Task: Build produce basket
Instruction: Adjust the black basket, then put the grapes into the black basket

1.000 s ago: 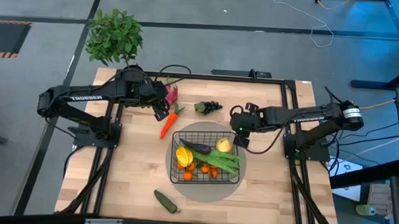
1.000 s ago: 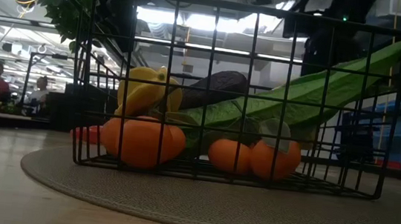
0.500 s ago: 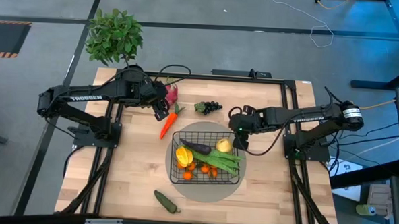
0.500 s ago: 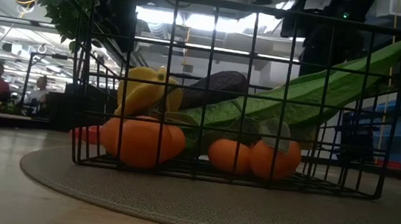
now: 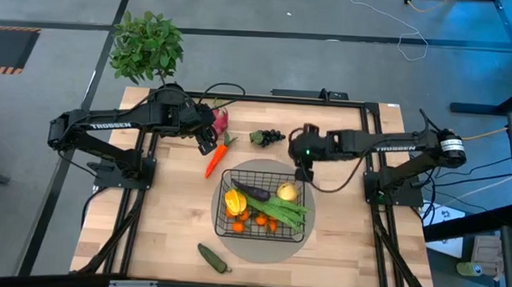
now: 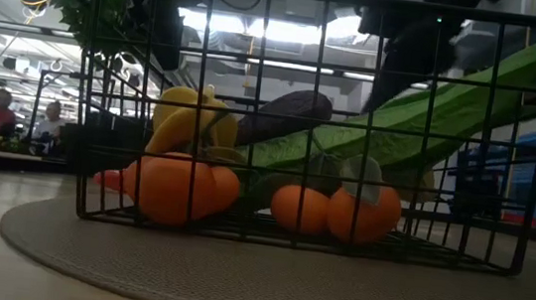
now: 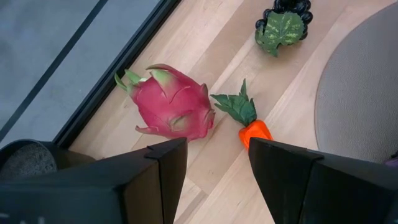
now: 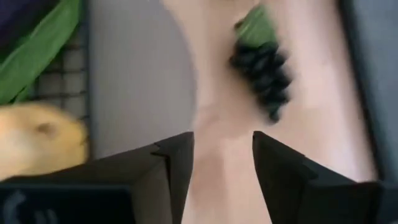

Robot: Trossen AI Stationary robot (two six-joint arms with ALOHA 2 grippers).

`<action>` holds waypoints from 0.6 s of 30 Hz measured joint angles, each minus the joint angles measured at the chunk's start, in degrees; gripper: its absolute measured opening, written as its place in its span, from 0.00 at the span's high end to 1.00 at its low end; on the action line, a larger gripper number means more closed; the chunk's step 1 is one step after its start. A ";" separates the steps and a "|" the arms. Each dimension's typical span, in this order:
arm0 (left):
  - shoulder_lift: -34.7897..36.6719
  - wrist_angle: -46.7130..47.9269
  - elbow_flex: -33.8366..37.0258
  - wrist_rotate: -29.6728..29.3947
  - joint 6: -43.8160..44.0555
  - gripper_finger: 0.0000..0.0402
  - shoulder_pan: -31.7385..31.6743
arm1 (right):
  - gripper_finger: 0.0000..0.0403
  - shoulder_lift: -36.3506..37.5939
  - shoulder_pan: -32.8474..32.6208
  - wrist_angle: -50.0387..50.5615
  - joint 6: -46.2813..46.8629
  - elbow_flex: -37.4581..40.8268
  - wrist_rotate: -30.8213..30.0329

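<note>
The basket (image 5: 261,204) sits on a round grey mat (image 5: 302,241) near the middle of the desk (image 5: 165,235). Inside lie a yellow pepper (image 5: 234,199), an eggplant (image 5: 254,192), a lemon (image 5: 287,192), green beans (image 5: 286,209) and tangerines (image 5: 255,219). Outside it, a carrot (image 5: 216,157) lies just beside the mat's left edge, a dragon fruit (image 5: 220,120) lies behind the carrot, grapes (image 5: 267,137) lie at the back middle, and a cucumber (image 5: 212,257) lies near the front edge. The left pincer (image 5: 207,145) hangs open and empty over the carrot's leafy end, beside the dragon fruit. The right pincer (image 5: 302,172) hangs open and empty at the basket's back right corner, near the grapes. A potted plant (image 5: 146,45) stands off the desk's back left corner
</note>
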State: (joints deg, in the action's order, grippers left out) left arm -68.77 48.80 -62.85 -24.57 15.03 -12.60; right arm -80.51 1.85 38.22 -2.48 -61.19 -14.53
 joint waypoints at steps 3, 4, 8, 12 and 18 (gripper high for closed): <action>-0.01 -0.56 0.00 0.00 -0.33 0.60 -0.01 | 0.62 0.00 2.75 -0.90 -4.30 -1.65 1.41; 0.00 -1.61 0.00 0.00 -0.55 0.60 -0.01 | 0.62 0.00 3.77 -0.24 -5.42 -2.28 2.39; -1.24 -8.50 -0.05 3.35 -2.95 0.60 -0.35 | 0.62 0.02 7.50 1.93 -6.43 -4.44 5.61; -2.85 -18.61 -0.19 15.01 -8.43 0.60 -3.53 | 0.62 0.08 8.49 5.86 -2.15 -7.85 6.30; -9.18 -31.58 -0.15 22.50 -12.00 0.60 -7.96 | 0.62 2.79 8.38 15.02 4.28 -11.72 6.23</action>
State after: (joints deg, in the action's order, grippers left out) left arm -77.96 17.22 -63.00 -2.07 3.03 -20.56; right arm -77.72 10.23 53.24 1.80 -72.91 -8.30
